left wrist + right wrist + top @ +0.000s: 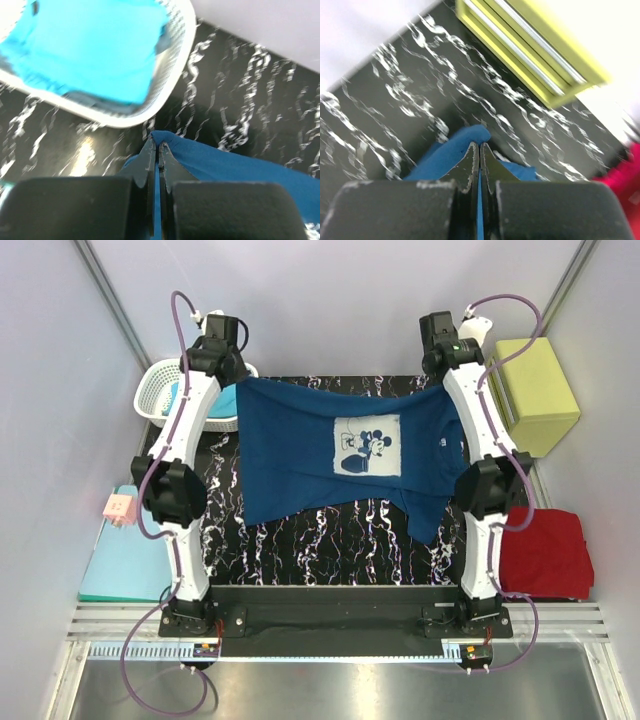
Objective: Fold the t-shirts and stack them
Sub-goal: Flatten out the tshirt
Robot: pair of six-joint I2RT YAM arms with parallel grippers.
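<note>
Left claw point(155, 146) pressed together on one top corner of the navy tee point(300, 455); right claw point(479, 146) likewise pinched shut on the opposite corner. The tee is stretched between them at the far side of the black marbled surface point(330, 540). Its top edge sags a little, its pale mouse print point(367, 445) faces up, and its lower edge reaches back toward the arm bases, lowest beside the right arm. Nearest on the right, a folded red tee point(548, 552) lies beside the surface. Nearest on the left, a flat teal clipboard point(115, 570) with a small pink block point(120, 507) on it. Far left, a white basket point(143, 400) holds a turquoise tee point(90, 45), just beside the left claw. Far right, a yellow-green box point(535, 390)
</note>
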